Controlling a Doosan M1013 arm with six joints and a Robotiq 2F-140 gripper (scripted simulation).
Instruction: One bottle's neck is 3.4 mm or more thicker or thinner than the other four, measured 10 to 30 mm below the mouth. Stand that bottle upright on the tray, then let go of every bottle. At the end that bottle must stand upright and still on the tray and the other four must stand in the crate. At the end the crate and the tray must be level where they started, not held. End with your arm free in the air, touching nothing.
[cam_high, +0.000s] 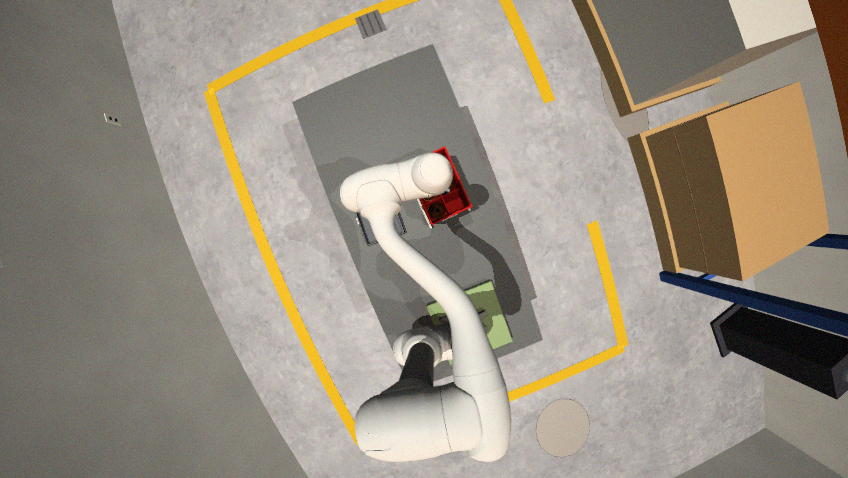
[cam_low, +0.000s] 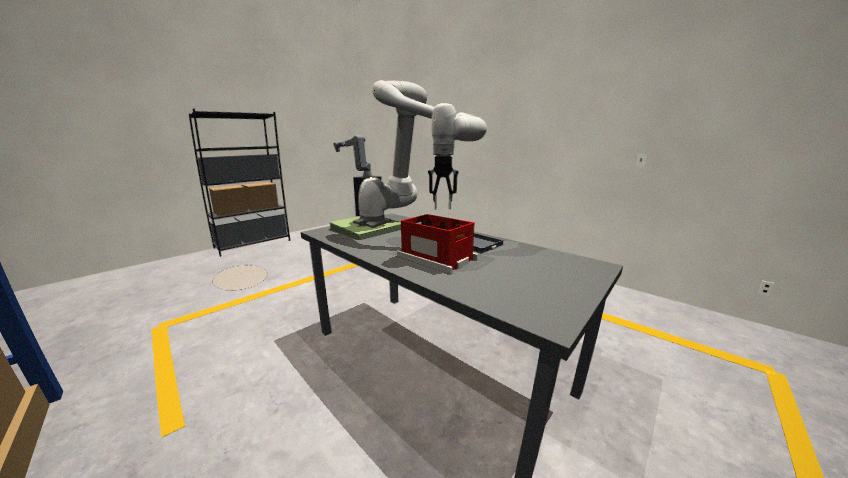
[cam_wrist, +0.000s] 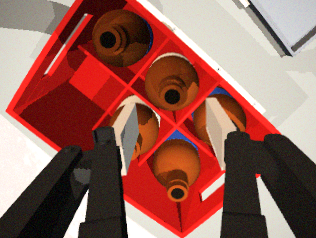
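The red crate (cam_high: 457, 178) (cam_low: 446, 240) (cam_wrist: 45, 55) stands upright on the table. Five brown bottles stand in it in the wrist view: one (cam_wrist: 120, 50) at the upper left, one (cam_wrist: 171, 75) in the middle, one (cam_wrist: 176, 162) lowest, one (cam_wrist: 237, 117) partly behind the right finger, one (cam_wrist: 148, 127) partly behind the left finger. One compartment at the left is empty. The tray (cam_high: 365, 232) (cam_low: 488, 242) (cam_wrist: 297, 20) lies beside the crate with no bottle seen on it; the arm covers part of it. My gripper (cam_low: 442, 207) (cam_wrist: 171, 115) is partly open and empty above the crate, pointing down.
Pale strips (cam_low: 424, 263) lie along the crate's base. The arm's green base plate (cam_high: 501, 332) (cam_low: 347, 228) is at one end of the grey table (cam_high: 380, 106) (cam_low: 534, 290). A second, small arm (cam_low: 359, 154) and a shelf rack (cam_low: 234, 114) stand beyond the table.
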